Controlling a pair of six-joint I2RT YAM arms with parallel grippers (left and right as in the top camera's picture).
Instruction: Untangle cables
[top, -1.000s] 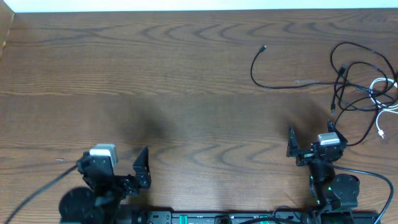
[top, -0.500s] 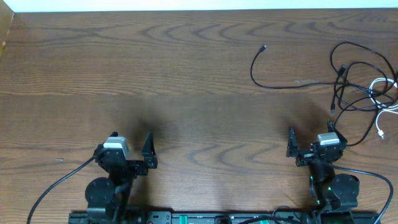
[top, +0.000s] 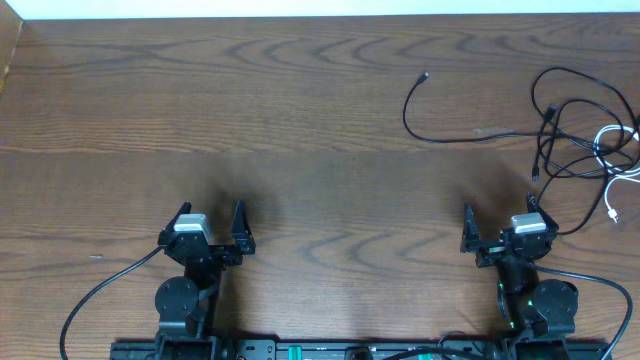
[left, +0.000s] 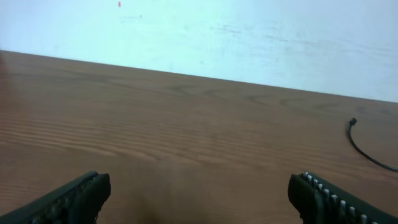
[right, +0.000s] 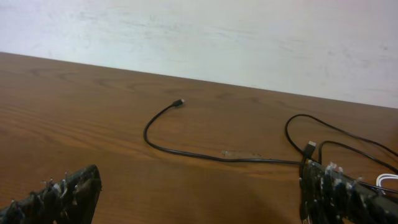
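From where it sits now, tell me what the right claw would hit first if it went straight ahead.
The right claw would probably meet the white wall first, since it would pass above the loose black cable. Nothing shows in between, though depth is uncertain.

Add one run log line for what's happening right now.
left end effector: open, empty | right end effector: open, empty | cables: tangled, far right, not gripped | stage: pre-grasp
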